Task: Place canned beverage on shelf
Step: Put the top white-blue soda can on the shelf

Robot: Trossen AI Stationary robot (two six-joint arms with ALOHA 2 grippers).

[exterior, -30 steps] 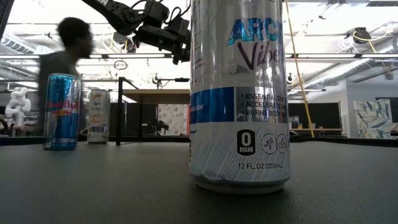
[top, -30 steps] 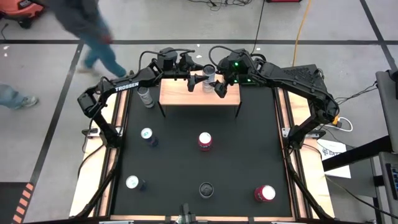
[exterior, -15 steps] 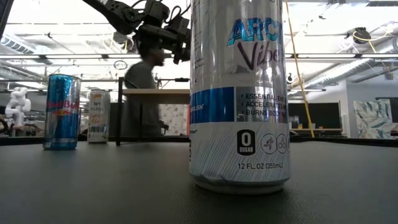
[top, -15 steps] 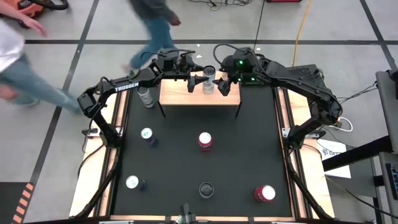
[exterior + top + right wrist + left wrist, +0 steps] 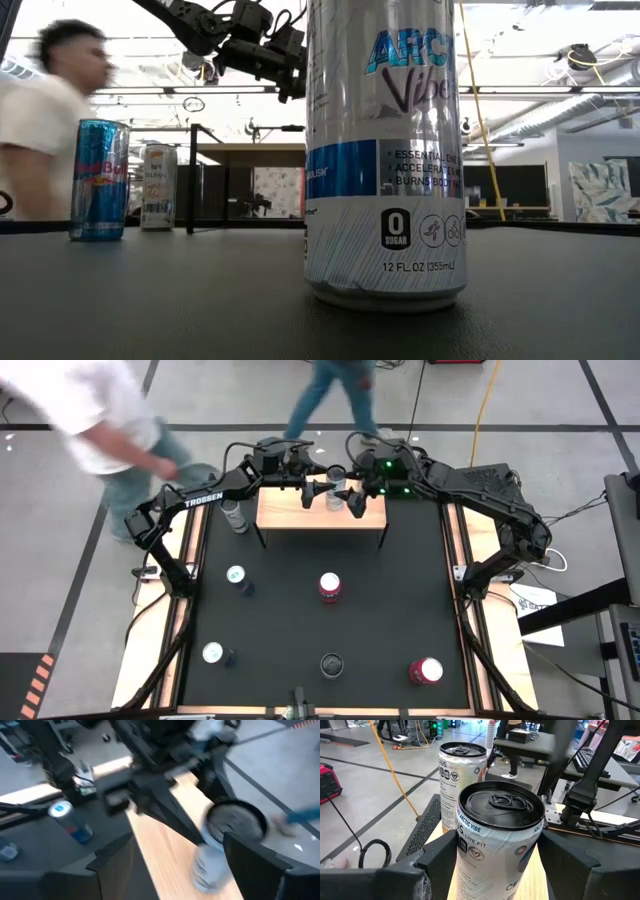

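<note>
The left gripper [image 5: 492,865] holds a black-topped can [image 5: 499,837] between its fingers, over the shelf [image 5: 320,514]. It should lower the can straight down, beside the white can [image 5: 460,775] standing there, then let go gently. The right gripper [image 5: 352,497] is just beside, over the shelf too, fingers apart, holding nothing.

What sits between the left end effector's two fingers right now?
A black-topped can, upright over the shelf; the left wrist view shows it plainly.
</note>
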